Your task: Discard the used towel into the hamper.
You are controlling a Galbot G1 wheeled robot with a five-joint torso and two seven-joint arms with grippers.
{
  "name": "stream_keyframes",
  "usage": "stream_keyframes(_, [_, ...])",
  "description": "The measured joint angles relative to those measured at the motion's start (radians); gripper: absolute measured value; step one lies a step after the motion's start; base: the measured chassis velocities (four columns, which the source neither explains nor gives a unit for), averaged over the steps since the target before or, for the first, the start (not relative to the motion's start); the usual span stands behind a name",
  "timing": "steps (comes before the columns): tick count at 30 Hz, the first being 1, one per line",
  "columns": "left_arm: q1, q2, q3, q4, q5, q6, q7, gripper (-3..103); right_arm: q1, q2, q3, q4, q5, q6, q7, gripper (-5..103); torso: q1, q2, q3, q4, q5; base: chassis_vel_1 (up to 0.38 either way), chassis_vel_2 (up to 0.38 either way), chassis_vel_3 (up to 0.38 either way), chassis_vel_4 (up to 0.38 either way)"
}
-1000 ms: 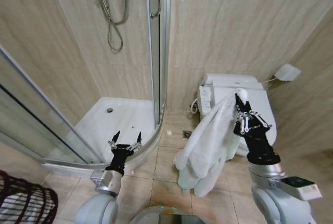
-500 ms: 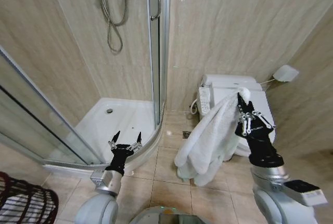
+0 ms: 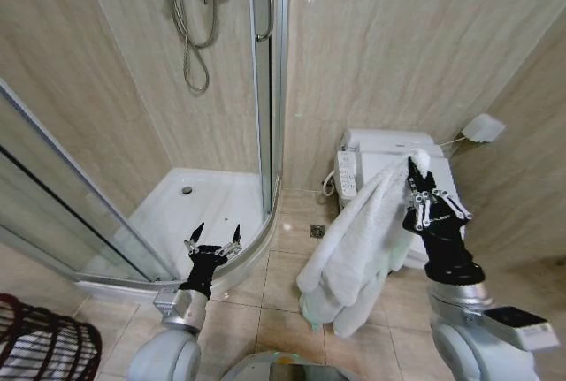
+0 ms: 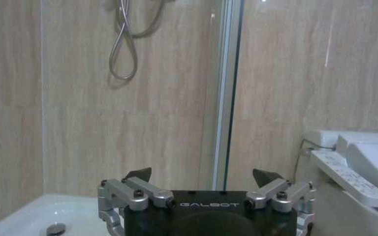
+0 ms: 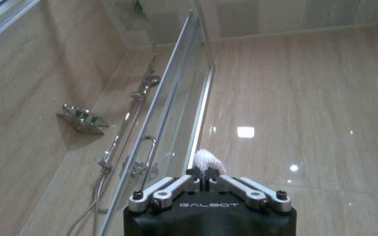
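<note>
Towel (image 3: 354, 248) already hangs from the right end effector (image 3: 412, 173), whose fingers are clamped together on one corner, a tuft of cloth poking out above the tips in the right wrist view (image 5: 206, 160). The arm holds it raised in front of the toilet (image 3: 393, 156), and the folds drape down and stop short of the floor tiles. So the pick-up looks done; carrying and dropping are left. The hamper (image 3: 44, 346) stands well apart, at the near left corner of the floor, with the towel nowhere near its rim. The left end effector (image 3: 212, 241) is parked low with its fingers spread apart and nothing between them, just before the curved shower tray edge (image 3: 256, 253). Open tile lies between the towel and the hamper, hemmed by that tray edge and the glass door (image 3: 53, 195).
</note>
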Motion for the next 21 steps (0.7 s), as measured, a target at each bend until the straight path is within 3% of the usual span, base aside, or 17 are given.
stream_keyframes(21, [0.0, 0.0, 0.0, 0.0, 0.0, 0.0, 0.0, 100, -0.032, -0.01, 0.035, 0.0, 0.011, -0.01, 0.0, 2, 0.017, 0.047, 0.03, 0.0, 0.0, 0.0, 0.0, 0.0, 0.0])
